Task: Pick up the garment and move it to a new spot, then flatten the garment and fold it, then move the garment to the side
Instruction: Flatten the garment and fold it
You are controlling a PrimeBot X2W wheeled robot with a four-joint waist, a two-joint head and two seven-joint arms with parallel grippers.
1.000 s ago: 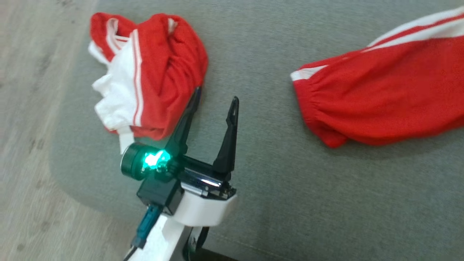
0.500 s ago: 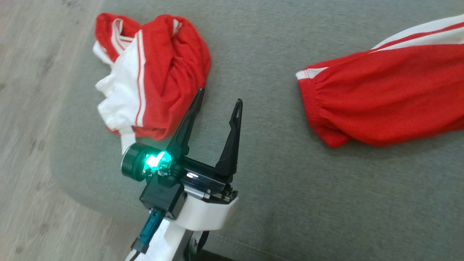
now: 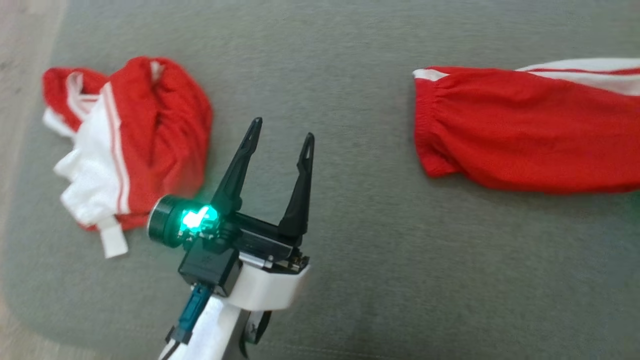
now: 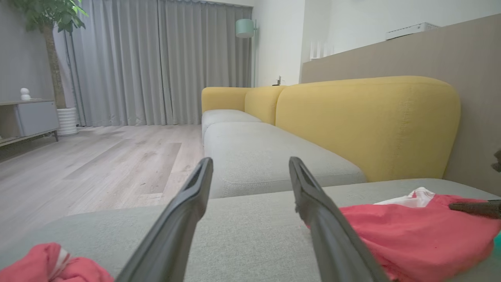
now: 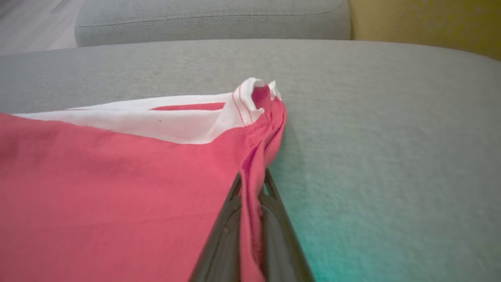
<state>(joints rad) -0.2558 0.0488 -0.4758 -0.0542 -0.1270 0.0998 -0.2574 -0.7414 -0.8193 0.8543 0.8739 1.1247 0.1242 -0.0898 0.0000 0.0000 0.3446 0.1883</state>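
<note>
On the grey sofa cushion (image 3: 350, 75), left gripper (image 3: 283, 128) sits between the two cloths, touching neither. Its fingers are spread wide and empty, pointing up the head view, with the pale forearm rising from the bottom edge. Right gripper (image 5: 253, 178) is clamped on a red fold at the edge of the garment (image 3: 525, 130), low over the cushion. Garment lies stretched at right, crumpled red-and-white cloth (image 3: 145, 135) at left.

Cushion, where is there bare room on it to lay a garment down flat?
The widest bare patch of cushion lies between the crumpled heap and the stretched garment, beyond the open left gripper. A second patch runs along the near edge, right of that gripper. The left edge and the far right are crowded with cloth.
</note>
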